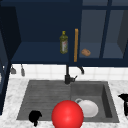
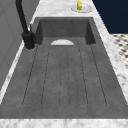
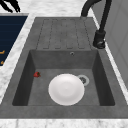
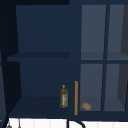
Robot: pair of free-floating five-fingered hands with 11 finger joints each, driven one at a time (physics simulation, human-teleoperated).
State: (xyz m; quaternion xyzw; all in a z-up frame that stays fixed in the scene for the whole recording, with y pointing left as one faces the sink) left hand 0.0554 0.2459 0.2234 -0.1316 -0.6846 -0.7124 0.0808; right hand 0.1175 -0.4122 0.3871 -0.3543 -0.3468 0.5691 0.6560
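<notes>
2 hands (image 1: pixel 35 117) (image 1: pixel 124 100), 1 red ball (image 1: pixel 67 114), 2 plates (image 1: pixel 88 108).

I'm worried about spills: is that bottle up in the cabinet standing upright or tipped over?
Upright. The bottle stands on the cabinet's bottom shelf with its cap on top, beside the orange door handle.

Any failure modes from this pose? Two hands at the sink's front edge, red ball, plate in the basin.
1. The left hand sits at the sink's front edge; a reach into the basin might knock the white plate.
2. The right hand hangs at the right counter edge, away from the plate, so it probably couldn't steady it.
</notes>
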